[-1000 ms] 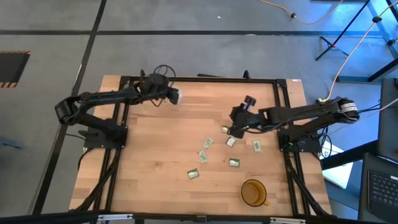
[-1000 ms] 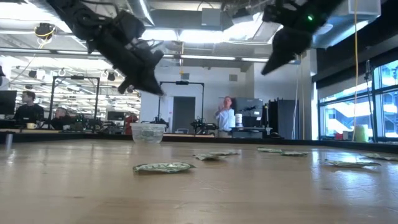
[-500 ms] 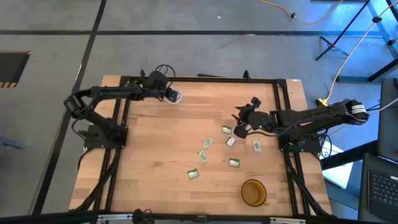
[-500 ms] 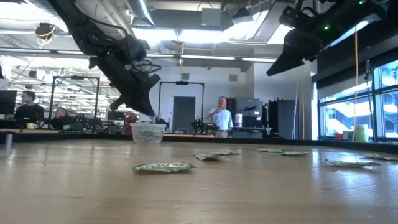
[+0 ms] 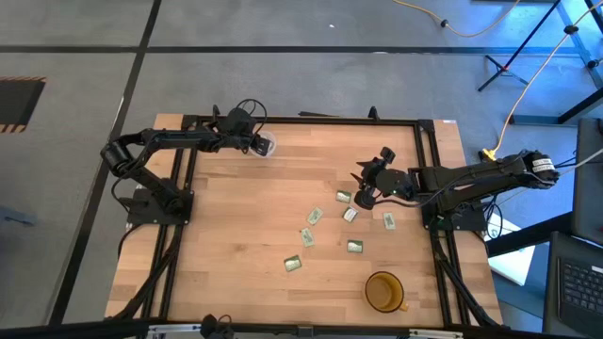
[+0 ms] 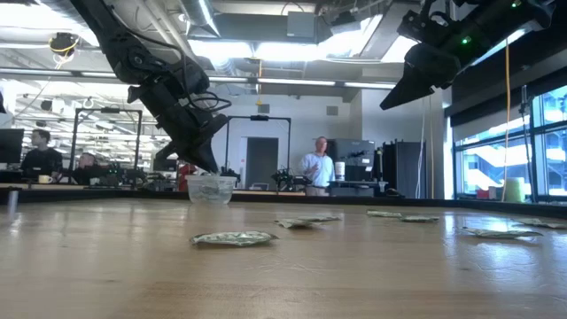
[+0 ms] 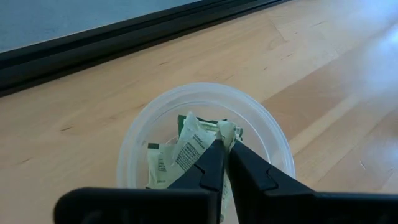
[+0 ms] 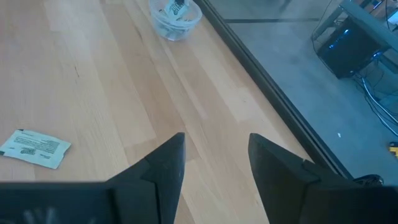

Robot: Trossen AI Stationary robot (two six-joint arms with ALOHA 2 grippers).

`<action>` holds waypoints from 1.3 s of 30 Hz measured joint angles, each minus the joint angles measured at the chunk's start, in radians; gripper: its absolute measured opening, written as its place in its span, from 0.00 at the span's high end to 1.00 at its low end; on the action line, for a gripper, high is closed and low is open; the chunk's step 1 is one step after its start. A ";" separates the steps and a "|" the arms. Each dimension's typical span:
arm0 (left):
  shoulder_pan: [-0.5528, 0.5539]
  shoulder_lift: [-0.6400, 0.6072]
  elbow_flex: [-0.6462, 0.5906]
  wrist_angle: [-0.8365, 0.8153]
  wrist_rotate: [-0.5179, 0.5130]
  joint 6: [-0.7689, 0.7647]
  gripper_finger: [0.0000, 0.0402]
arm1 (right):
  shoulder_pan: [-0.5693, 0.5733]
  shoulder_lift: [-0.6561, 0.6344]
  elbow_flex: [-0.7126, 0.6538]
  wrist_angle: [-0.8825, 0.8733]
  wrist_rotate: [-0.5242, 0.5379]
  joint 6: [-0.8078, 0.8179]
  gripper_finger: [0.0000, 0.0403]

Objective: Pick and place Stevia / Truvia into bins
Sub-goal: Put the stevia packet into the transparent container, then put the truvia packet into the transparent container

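Pinching a crinkled paper sachet (image 7: 198,138) between my left gripper's (image 7: 222,146) 2 dark fingers, I am holding it just above the mouth of the small round clear plastic cup (image 7: 140,130), which is sitting near the table's far left edge and is already holding other green-and-white packets. I am hovering my right gripper (image 5: 366,195), fingers partly open, over the right half of the pale wooden table (image 5: 236,226). Below and around it, 7 flat rectangular sachets (image 5: 307,236) are lying scattered on the smooth boards. A round amber cup (image 5: 383,291) is standing near the front edge. A person (image 6: 316,166) is standing in the room beyond.
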 joint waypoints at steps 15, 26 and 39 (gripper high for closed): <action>0.003 -0.081 0.000 -0.006 -0.064 0.126 0.79 | 0.000 0.000 0.000 -0.020 0.000 0.003 0.56; -0.150 -0.201 0.000 0.001 0.199 0.187 0.80 | 0.000 0.000 0.000 -0.026 -0.080 0.005 0.56; -0.462 -0.195 -0.206 0.624 0.143 0.166 0.80 | -0.029 0.012 0.000 -0.021 -0.311 0.136 0.56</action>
